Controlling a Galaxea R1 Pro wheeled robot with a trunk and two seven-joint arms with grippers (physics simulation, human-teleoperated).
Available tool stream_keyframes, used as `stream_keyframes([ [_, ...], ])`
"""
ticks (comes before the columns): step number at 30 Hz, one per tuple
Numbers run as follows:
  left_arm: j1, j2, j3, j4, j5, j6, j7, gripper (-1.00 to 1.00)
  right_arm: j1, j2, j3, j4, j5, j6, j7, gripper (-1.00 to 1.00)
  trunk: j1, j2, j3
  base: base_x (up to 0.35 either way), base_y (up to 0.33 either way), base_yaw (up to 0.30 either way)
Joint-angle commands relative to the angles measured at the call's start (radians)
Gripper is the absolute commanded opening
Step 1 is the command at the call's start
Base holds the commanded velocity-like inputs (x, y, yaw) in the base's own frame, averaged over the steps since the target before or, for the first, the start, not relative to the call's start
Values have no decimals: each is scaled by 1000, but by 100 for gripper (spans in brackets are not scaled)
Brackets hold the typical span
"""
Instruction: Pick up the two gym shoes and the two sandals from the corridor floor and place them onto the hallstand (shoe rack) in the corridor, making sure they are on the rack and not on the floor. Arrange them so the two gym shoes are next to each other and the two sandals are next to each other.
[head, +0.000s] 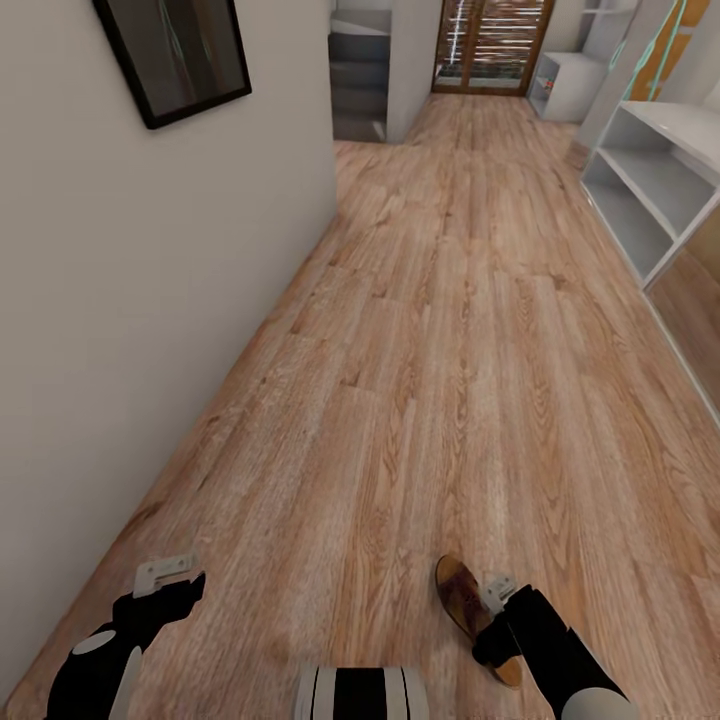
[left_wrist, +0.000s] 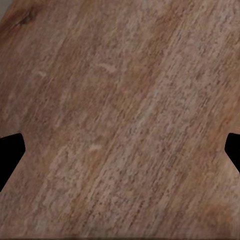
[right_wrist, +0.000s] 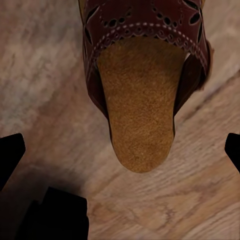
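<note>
We see one sandal (head: 462, 592) lying on the floor (head: 440, 350) just under our right gripper (head: 497, 592), which hangs above it with its fingers spread wide to either side of the tan insole, not touching it. Our left gripper (head: 165, 573) hovers over bare planks, also wide apart and holding nothing. The white rack (head: 655, 190) stands well ahead along the right wall.

— Where are the robot's arms?
— Both reach forward and hang low; the left gripper (head: 168, 578) sits out to the left; the right gripper (head: 497, 592) sits to the right.
— Are the fingers (left_wrist: 11, 155) apart?
— Yes; both grippers are spread wide.
</note>
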Motion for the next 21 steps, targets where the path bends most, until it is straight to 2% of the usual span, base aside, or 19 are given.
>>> stream_keyframes([
  [1, 0, 0, -1, 0, 0, 0, 0, 100, 0, 0, 0, 0, 0, 0, 0, 100, 0, 0, -4, 0, 0, 0],
  [21, 0, -1, -4, 0, 0, 0, -1, 100, 0, 0, -1, -1, 0, 0, -2, 100, 1, -1, -8, 0, 0, 0],
])
